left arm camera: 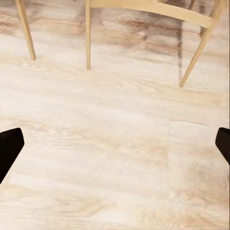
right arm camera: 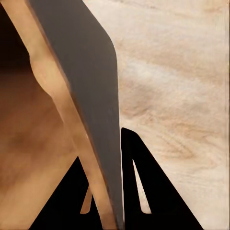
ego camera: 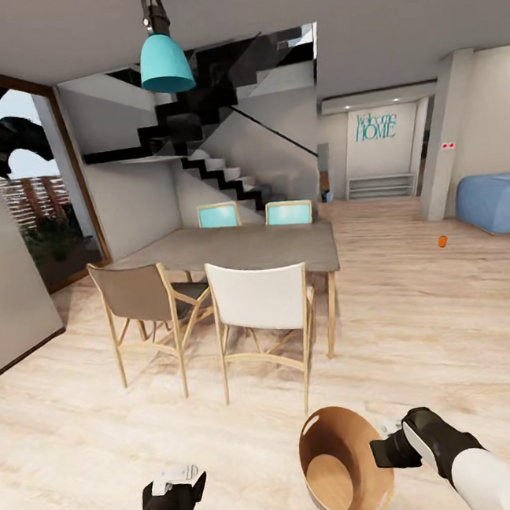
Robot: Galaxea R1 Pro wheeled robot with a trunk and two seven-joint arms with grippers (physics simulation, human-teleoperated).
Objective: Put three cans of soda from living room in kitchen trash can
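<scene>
From the head camera we are carrying the trash can [ego camera: 342, 467] low in front of us, its wooden inside facing up and empty as far as we can see, with our right gripper [ego camera: 386, 452] clamped on its rim. One orange soda can [ego camera: 442, 241] stands on the wood floor [ego camera: 421, 323] far ahead to the right, near the blue sofa [ego camera: 496, 202]; the two darker cans are nowhere we can make out, so by our judgement no can is binned yet and all three are left to do. A dining table [ego camera: 246, 248] with chairs [ego camera: 260, 298] stands between us and the stairs. In the left wrist camera our left gripper [left arm camera: 115, 143] has its fingers [left arm camera: 9, 146] wide apart over bare floor, holding nothing, with chair legs beyond. In the right wrist camera the fingers [right arm camera: 139, 191] pinch the trash can's wall [right arm camera: 91, 96] between them, one inside and one outside; most of the bucket is cut off there.
</scene>
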